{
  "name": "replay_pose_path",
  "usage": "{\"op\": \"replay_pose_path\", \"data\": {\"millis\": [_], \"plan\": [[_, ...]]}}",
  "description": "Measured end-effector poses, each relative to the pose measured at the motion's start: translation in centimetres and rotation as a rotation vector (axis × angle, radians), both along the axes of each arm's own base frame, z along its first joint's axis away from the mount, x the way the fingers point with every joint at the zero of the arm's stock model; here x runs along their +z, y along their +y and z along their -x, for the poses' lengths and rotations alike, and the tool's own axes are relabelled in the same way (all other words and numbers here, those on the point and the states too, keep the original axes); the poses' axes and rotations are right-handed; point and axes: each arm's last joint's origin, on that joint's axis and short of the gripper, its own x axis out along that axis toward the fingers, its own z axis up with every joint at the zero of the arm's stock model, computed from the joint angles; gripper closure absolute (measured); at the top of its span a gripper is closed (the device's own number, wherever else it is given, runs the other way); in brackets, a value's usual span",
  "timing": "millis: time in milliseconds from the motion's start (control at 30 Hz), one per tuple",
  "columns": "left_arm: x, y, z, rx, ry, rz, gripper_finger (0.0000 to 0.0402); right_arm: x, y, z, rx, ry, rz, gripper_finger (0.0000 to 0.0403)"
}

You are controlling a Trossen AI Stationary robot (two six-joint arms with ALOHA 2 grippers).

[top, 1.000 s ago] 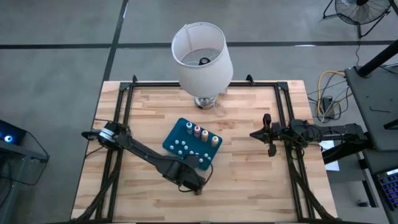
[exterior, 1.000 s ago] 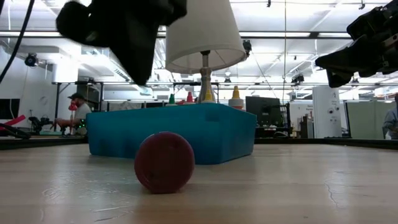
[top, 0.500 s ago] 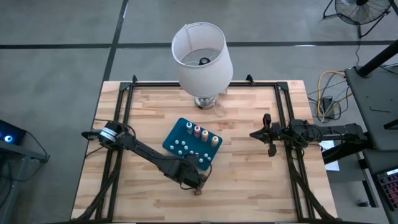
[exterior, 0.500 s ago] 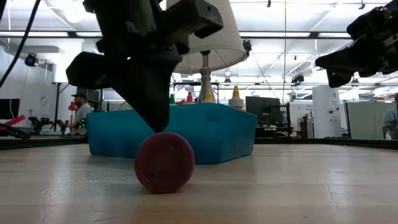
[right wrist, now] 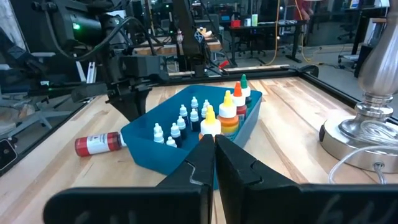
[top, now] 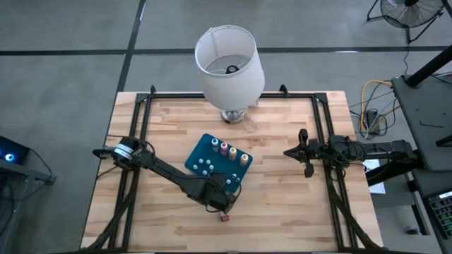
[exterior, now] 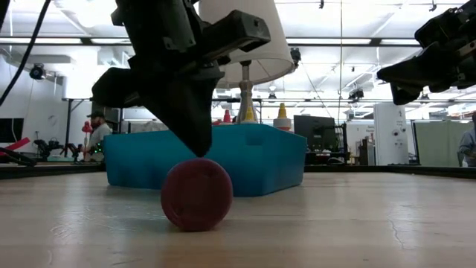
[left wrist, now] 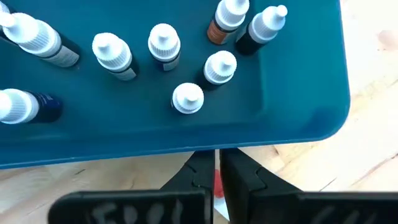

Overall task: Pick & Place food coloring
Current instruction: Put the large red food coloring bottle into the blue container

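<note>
From overhead I saw the whole layout. The left end effector was at about six o'clock on the wooden table, and the right end effector hung at three o'clock, well apart from everything. The lamp stood at twelve.

Only the low view showed me how close things were: the left end effector's tips, pressed together, pointed down just above a red bottle lying on its side. I could not tell whether they touched it. The right wrist view alone showed its label and full length, lying just beside the teal tray on the side toward the left arm. The left wrist view gave me only a red sliver between the closed fingers.

The table was pale butcher-block with a dark frame around it. Beyond it I saw a bright workshop with ceiling lights, benches and a seated person far off.

The other food coloring bottles stood upright in the tray at the table's centre, at roughly twelve o'clock from the left end effector. The right end effector's fingers were shut, holding nothing.
</note>
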Motion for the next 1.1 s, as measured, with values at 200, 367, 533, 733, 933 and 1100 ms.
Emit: {"op": "replay_pose_path", "data": {"millis": [200, 367, 533, 733, 933, 1100], "plan": [[0.2, -0.6, -0.4, -0.032, -0.045, 0.053, 0.0402, 0.0, 0.0, 0.0, 0.000, 0.000, 0.000, 0.0394], [0.6, -1.5, -0.7, -0.061, -0.111, 0.081, 0.0402, 0.0, 0.0, 0.0, 0.000, 0.001, 0.000, 0.0394], [1.1, -2.5, -0.7, -0.049, -0.143, 0.117, 0.0402, 0.0, 0.0, 0.0, 0.000, 0.000, 0.000, 0.0394], [1.7, -3.7, -0.5, 0.004, -0.176, 0.202, 0.0402, 0.0, 0.0, 0.0, 0.000, 0.000, 0.000, 0.0394], [1.7, -4.8, -0.5, 0.017, -0.198, 0.286, 0.0402, 0.0, 0.0, 0.0, 0.000, 0.000, 0.000, 0.0394], [0.7, -5.3, -0.6, 0.065, -0.168, 0.352, 0.0402, 0.0, 0.0, 0.0, 0.000, 0.000, 0.000, 0.0394]]}}
